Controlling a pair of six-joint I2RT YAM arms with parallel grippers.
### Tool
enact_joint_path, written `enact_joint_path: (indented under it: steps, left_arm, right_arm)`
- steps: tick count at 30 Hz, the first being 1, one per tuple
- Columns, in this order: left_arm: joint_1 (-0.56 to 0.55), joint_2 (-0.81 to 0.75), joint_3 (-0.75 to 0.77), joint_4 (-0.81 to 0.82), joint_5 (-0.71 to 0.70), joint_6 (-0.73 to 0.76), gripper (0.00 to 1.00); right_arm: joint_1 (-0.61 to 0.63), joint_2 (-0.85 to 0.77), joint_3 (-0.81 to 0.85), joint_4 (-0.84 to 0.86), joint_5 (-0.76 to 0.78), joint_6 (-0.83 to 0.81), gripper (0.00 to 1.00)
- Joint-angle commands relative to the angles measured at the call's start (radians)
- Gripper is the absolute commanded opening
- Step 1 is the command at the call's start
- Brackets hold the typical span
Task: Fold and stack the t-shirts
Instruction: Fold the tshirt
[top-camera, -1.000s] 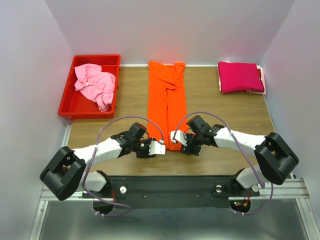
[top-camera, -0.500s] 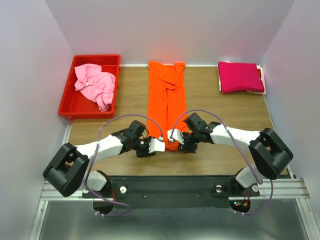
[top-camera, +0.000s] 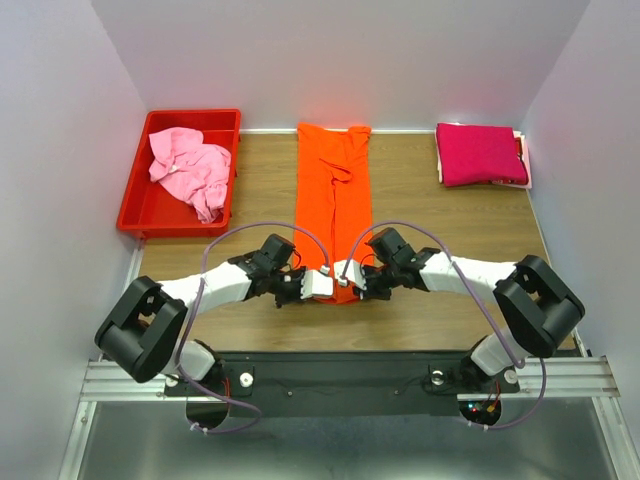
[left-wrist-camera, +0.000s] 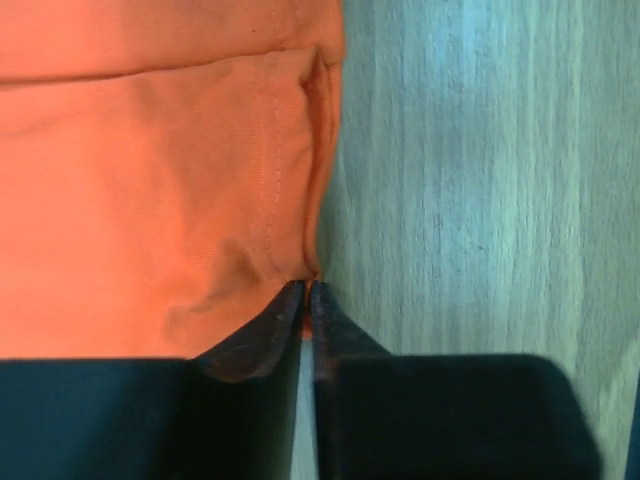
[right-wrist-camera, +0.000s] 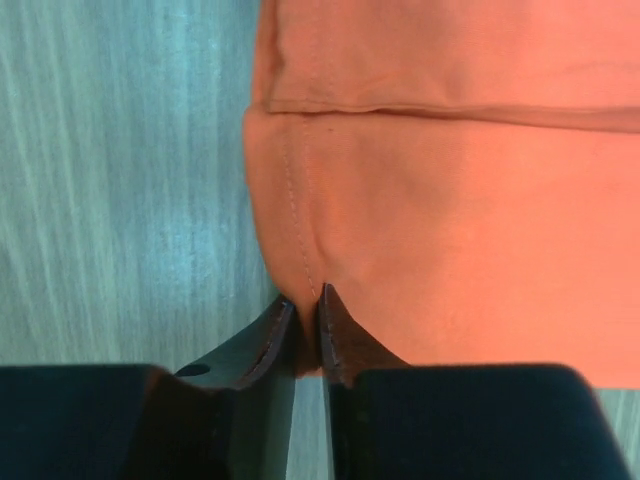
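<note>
Pale wooden tabletop between white walls is where I work. Down its middle lies the long bright orange cloth t-shirt, already narrowed into a strip running from the far edge toward my bases. My left gripper and right gripper sit nearly touching each other at its near hem, each with jaws pressed together on one bottom corner of the cloth.

Both wrist views show how little I hold: only the very tip of each corner sits between my fingertips, right beside the seam. As I judge it, that is the weak point. If I lift and carry the hem away from me, a corner could slide out and the fold would land crooked. I may also have caught only the upper layer, leaving the lower one behind.

The magenta folded t-shirt waits at the far right. The light pink crumpled t-shirt lies in the red plastic bin at the far left.
</note>
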Motion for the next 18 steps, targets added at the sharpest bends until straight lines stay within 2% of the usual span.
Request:
enact_joint_path:
  steps: [1, 2, 3, 7, 8, 9, 10, 11, 12, 15, 18]
  left_arm:
    - [0.002, 0.013, 0.000, -0.054, -0.010, -0.012, 0.13]
    - [0.000, -0.001, 0.000, -0.054, -0.012, -0.011, 0.05]
    - [0.002, -0.010, -0.002, -0.055, -0.013, -0.015, 0.02]
    - [0.002, -0.056, -0.003, -0.087, -0.012, 0.003, 0.00]
    - [0.002, -0.078, 0.001, -0.098, -0.009, 0.009, 0.00]
    - [0.002, -0.089, 0.006, -0.121, -0.009, 0.012, 0.00]
    - [0.002, -0.102, 0.006, -0.130, -0.007, 0.012, 0.08]
    - [0.000, -0.133, 0.006, -0.139, -0.006, 0.017, 0.24]
    - [0.002, -0.148, 0.007, -0.153, -0.003, 0.023, 0.28]
    - [0.000, -0.188, 0.019, -0.172, -0.007, 0.017, 0.35]
    - [0.002, -0.187, 0.036, -0.172, -0.007, 0.003, 0.37]
  right_arm:
    - [0.010, 0.015, -0.048, -0.022, 0.086, -0.003, 0.14]
    - [0.013, 0.003, -0.048, -0.022, 0.085, 0.004, 0.09]
    - [0.010, -0.004, -0.048, -0.022, 0.085, 0.009, 0.07]
    - [0.011, -0.036, -0.045, -0.027, 0.080, 0.032, 0.05]
    - [0.011, -0.042, -0.040, -0.027, 0.083, 0.049, 0.08]
    - [0.011, -0.050, -0.037, -0.033, 0.089, 0.057, 0.20]
    - [0.010, -0.068, -0.034, -0.036, 0.092, 0.063, 0.27]
    - [0.011, -0.080, -0.034, -0.041, 0.094, 0.067, 0.32]
    - [0.011, -0.100, -0.034, -0.045, 0.098, 0.073, 0.39]
    - [0.011, -0.120, -0.022, -0.082, 0.098, 0.080, 0.46]
    - [0.011, -0.140, -0.022, -0.105, 0.088, 0.081, 0.51]
